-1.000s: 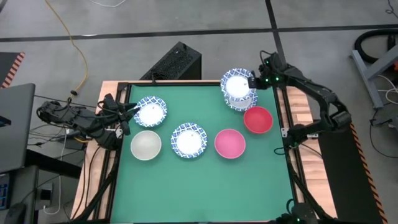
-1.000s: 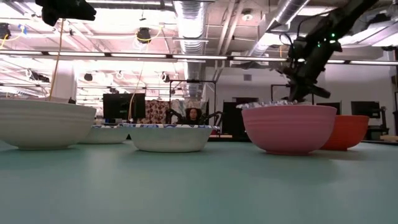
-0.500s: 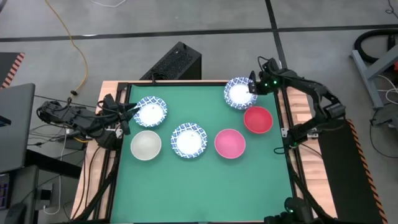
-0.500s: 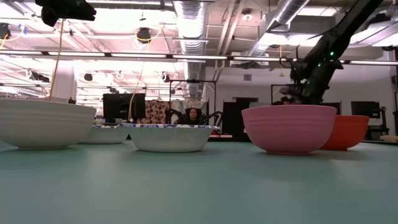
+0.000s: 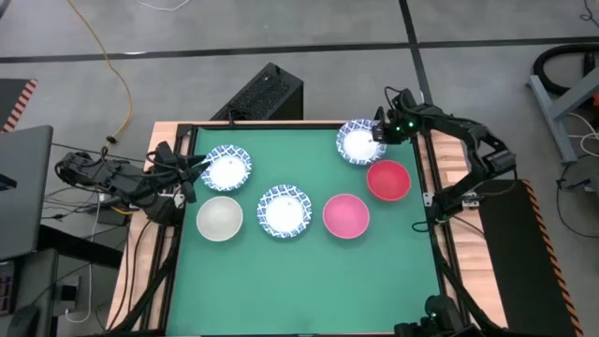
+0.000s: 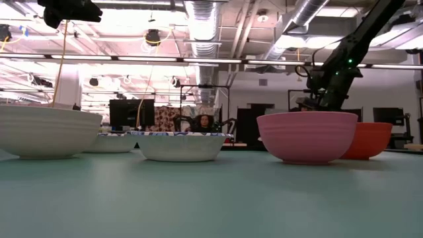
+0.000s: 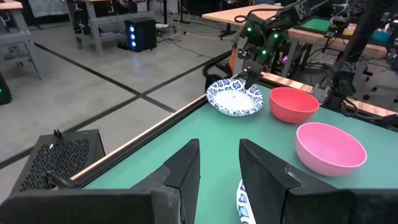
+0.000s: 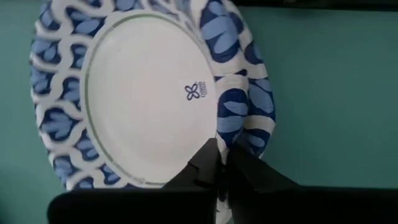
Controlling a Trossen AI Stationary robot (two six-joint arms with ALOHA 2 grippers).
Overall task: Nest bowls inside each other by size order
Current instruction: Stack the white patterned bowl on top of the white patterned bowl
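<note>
Six bowls show in the high view. A blue-rimmed bowl [image 5: 359, 142] sits near the table's far right corner, and my right gripper [image 5: 378, 134] is opening at its rim. A red bowl [image 5: 387, 181], a pink bowl [image 5: 346, 215], a second blue-rimmed bowl [image 5: 284, 211], an off-white bowl [image 5: 220, 218] and a third blue-rimmed bowl [image 5: 227, 168] rest upright on their bases. My left gripper [image 7: 217, 169] is open and empty at the table's left edge, beside that third bowl. My right gripper is letting go of the blue-patterned rim [image 8: 231, 124] of the far right bowl between its two fingers, on the bowl's side toward the table's right edge. The fingers come from the right, slanting down. The bowl sits upright nested in another blue-rimmed bowl beneath it.
A raised wooden frame [image 5: 426, 178] borders the green mat. A black box [image 5: 264, 94] stands beyond the far edge. Cables hang off the left side [image 5: 103, 178]. The green mat [image 5: 299, 281] toward the near edge carries no bowls.
My right gripper has gone down with the blue-rimmed bowl near the far right corner. The bowl was held above the table a second ago and now rests in another blue-rimmed bowl, with my gripper letting go of the rim.
</note>
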